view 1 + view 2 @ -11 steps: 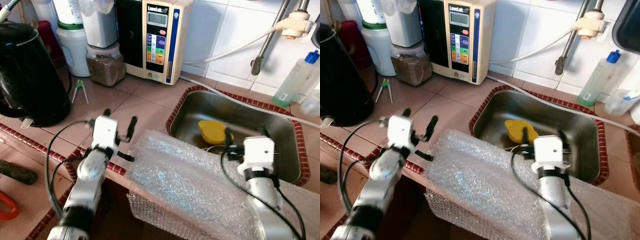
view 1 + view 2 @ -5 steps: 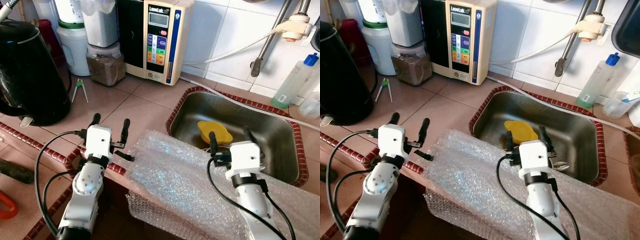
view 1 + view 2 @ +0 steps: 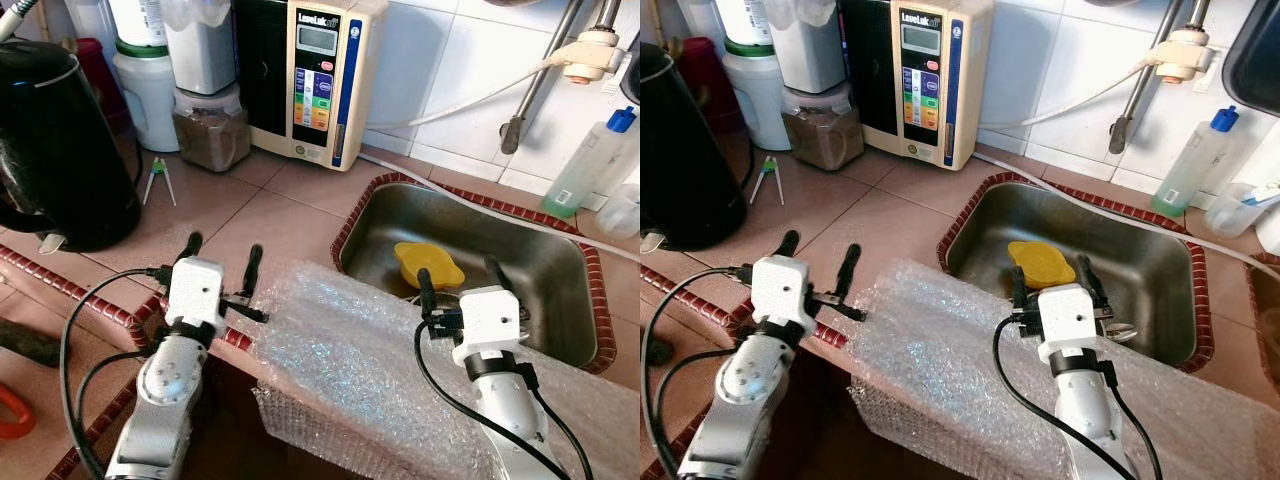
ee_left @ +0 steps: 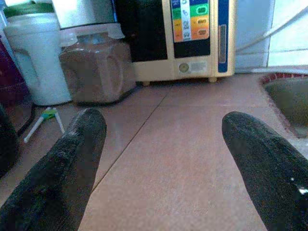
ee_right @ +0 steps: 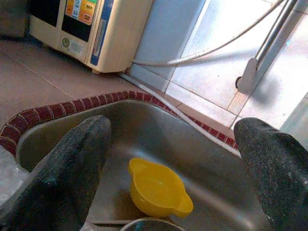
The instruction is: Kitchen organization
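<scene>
Bubble wrap [image 3: 380, 370] lay draped over the counter edge at lower centre, before the sink [image 3: 560, 330] holding a yellow cup [image 3: 428, 263]. Left gripper [image 3: 220, 265] and right gripper [image 3: 458, 278] hovered spread, empty.

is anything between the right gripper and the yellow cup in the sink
Nothing visible. The right gripper hangs with open jaws over the sink's near edge, and the yellow cup lies just beyond it with no object between.

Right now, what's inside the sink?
The sink holds a yellow bowl and, nearer its front wall, a metal utensil, partly hidden. The right gripper, open above the front edge, and the bubble wrap cover the front of the basin.
</scene>
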{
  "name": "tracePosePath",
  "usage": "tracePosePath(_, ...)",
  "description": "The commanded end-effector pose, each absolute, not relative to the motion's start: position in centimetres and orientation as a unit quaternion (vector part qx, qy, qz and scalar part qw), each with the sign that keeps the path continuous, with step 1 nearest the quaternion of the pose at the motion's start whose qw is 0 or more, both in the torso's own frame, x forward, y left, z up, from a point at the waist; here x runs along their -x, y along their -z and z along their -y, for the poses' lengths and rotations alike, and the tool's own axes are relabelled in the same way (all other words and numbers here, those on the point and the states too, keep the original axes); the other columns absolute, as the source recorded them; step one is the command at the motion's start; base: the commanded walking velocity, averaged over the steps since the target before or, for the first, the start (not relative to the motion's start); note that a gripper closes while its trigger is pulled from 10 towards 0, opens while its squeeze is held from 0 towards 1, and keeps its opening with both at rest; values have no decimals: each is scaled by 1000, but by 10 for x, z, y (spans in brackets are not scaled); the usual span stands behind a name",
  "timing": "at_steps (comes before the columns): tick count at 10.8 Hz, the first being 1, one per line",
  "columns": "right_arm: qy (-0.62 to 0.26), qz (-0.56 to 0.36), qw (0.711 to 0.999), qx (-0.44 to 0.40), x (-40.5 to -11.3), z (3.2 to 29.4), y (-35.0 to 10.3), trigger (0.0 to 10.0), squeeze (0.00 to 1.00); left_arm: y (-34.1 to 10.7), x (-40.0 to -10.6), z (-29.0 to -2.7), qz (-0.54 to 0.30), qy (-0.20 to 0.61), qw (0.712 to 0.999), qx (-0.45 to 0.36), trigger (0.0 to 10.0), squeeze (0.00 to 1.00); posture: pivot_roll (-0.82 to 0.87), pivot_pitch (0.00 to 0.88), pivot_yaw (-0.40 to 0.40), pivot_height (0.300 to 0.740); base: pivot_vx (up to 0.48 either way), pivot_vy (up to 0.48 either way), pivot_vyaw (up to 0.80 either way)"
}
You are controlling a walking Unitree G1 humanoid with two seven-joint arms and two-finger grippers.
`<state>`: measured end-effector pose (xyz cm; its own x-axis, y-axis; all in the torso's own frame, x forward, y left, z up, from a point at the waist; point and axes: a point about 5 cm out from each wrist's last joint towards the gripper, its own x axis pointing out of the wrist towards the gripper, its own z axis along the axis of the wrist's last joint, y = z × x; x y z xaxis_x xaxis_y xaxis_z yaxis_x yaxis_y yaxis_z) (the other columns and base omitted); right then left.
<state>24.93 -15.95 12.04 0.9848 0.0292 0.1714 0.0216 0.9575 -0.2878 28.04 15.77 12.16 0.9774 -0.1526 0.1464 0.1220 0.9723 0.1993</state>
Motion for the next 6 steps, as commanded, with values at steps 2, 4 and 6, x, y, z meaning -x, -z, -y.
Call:
tracePosePath(2, 5, 89, 984, 152, -250, 163, -123, 10000, 1000, -124, -280, -154, 76, 87, 988, -100, 10000, 0, 68, 0, -52, 740, 0, 0, 800)
tracePosePath(4, 9, 88, 985, 151, -251, 165, -122, 10000, 1000, -124, -281, -153, 72, 91, 988, -100, 10000, 0, 64, 0, -46, 740, 0, 0, 228)
tracePosePath(6, 8, 84, 985, 148, -250, 164, -120, 10000, 1000, -124, -282, -153, 69, 94, 988, -102, 10000, 0, 64, 0, -46, 740, 0, 0, 0)
